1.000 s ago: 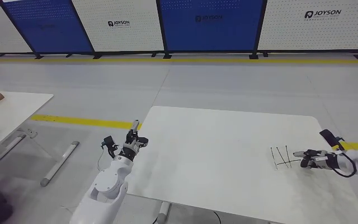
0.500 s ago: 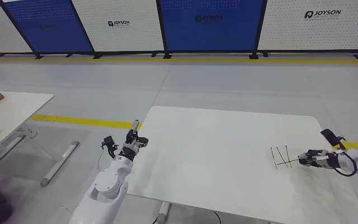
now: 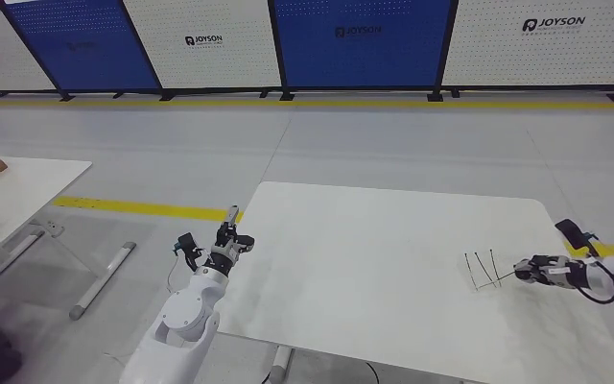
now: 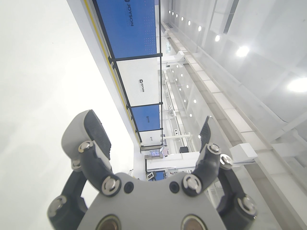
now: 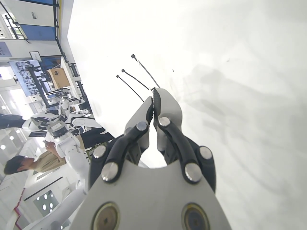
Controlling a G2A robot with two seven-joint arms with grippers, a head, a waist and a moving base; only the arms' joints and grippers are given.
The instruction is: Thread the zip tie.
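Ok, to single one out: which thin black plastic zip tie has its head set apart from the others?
The end black zip tie whose strap runs to the tip of the shut right gripper; the other two heads sit close together.

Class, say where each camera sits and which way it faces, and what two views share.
Top view: above the arms, looking down at the table; both arms show.
Left wrist view: on that wrist, facing the hall beyond the table; left gripper open.
Right wrist view: on that wrist, facing the tabletop; right gripper shut on a zip tie.
Shared: top and right wrist views show that zip tie.
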